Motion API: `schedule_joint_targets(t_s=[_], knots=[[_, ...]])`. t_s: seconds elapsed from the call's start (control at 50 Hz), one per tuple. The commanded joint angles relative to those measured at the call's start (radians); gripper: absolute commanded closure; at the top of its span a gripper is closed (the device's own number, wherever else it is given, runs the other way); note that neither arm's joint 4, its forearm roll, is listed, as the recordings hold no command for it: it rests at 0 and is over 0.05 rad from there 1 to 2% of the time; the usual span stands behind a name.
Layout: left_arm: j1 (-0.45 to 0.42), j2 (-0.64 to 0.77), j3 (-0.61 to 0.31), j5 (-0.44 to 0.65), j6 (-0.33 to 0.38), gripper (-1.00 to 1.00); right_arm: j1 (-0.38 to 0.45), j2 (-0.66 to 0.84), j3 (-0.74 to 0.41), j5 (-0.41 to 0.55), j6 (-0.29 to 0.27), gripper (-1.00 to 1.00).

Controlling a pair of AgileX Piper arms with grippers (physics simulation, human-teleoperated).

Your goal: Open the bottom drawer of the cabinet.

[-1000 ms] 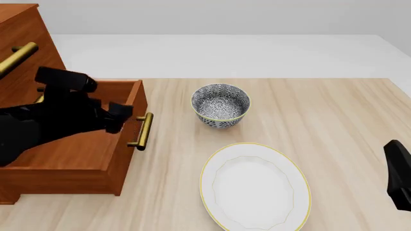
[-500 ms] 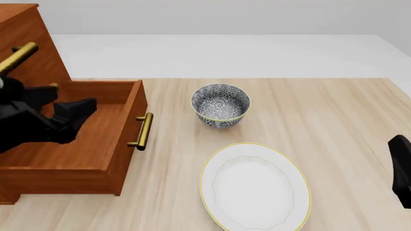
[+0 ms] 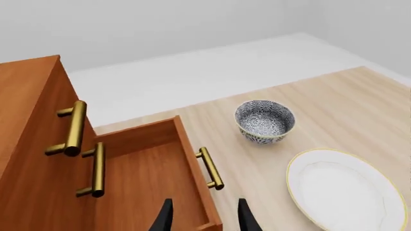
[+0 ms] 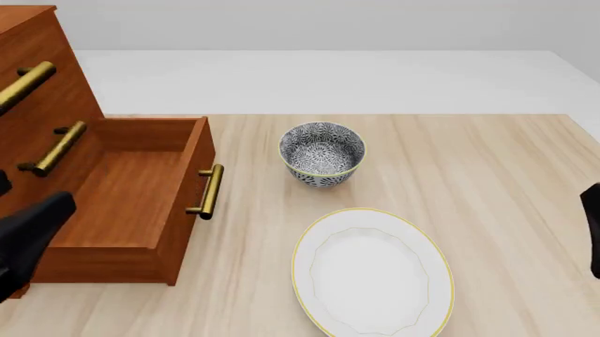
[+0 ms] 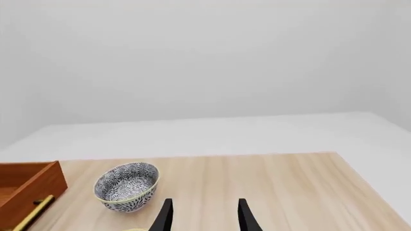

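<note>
Your bottom drawer (image 4: pixel 131 203) stands pulled well out of the cabinet (image 4: pixel 38 77), left gripper (image 3: pixel 202 219) spread and empty above it, so only parking the arm looks left.

Reddish wooden bottom drawer (image 4: pixel 131 203), shiny brass handle (image 4: pixel 206 191).

- In the front view the cabinet (image 4: pixel 38 77) runs off the left edge, so we see only part of it.
- The left gripper (image 4: pixel 24 242) is a dark shape cut by the lower left edge there; we cannot read its jaws.
- The right gripper (image 4: pixel 592 228) is a sliver at the right edge.
- The plate (image 5: pixel 132 230) barely peeks above the right wrist view's bottom edge.
</note>
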Motion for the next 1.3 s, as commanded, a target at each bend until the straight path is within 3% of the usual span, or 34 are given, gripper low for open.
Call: schedule_joint_targets(t_s=[0.02,0.22,0.38,0.6,0.82,1.3], knots=[[0.014,-0.187,0.032,0.103,0.014,-1.0,0.026,0.0,-0.056,0.034,-0.009,-1.0],[0.016,-0.227,0.022,0.119,0.017,-1.0,0.058,0.0,-0.123,0.08,-0.013,-1.0],[0.023,-0.227,-0.017,0.147,0.026,-1.0,0.088,0.0,-0.218,0.175,-0.043,-1.0],[0.022,-0.227,-0.132,0.248,0.042,-1.0,0.113,0.0,-0.383,0.367,-0.088,-1.0],[0.019,-0.227,-0.236,0.364,0.05,-1.0,0.14,0.0,-0.597,0.618,-0.132,-1.0],[0.04,-0.227,-0.395,0.557,0.046,-1.0,0.192,0.0,-0.778,0.923,-0.191,-1.0]])
